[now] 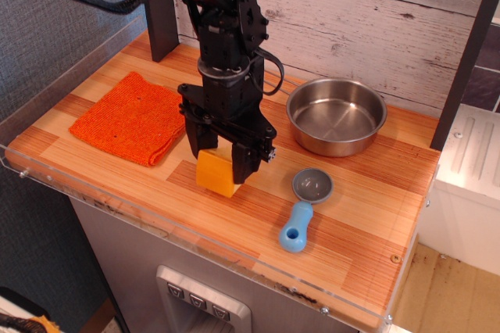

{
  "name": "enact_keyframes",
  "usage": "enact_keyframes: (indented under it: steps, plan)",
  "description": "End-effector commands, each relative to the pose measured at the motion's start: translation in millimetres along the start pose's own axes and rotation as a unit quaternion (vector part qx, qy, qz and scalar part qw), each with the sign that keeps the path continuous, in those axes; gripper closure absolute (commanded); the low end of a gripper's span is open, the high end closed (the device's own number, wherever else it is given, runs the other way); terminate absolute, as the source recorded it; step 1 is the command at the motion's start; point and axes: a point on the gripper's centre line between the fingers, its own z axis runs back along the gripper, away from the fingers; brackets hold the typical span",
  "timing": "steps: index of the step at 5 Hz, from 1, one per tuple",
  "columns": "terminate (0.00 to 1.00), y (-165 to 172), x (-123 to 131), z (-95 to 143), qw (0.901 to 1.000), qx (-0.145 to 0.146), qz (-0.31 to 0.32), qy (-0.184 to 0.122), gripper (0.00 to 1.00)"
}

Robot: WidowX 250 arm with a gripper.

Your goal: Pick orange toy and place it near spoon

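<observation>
The orange toy, a yellow-orange wedge block, sits low at the wooden table top, left of the spoon. My gripper points straight down over it, its black fingers closed on either side of the block. Whether the block rests on the wood or hovers just above it I cannot tell. The spoon, with a round grey bowl and a stubby light-blue handle, lies about a hand's width to the right of the toy.
A steel pan stands at the back right. A flat orange knitted cloth lies at the left. A clear plastic rim runs along the table's front and left edges. A dark post stands at the back left.
</observation>
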Motion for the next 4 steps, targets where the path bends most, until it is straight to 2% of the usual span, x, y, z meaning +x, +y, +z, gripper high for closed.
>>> enact_keyframes:
  steps: [1, 2, 3, 4]
  plan:
    - [0.0, 4, 2, 31, 0.9995, 0.0, -0.02, -0.024, 0.0]
    - [0.0, 10, 4, 57, 0.9985, -0.01, -0.017, -0.052, 0.0]
    - [0.0, 24, 16, 81, 0.9964, -0.024, 0.014, -0.08, 0.0]
    - [0.0, 38, 30, 88, 0.9954, -0.016, 0.064, -0.07, 0.0]
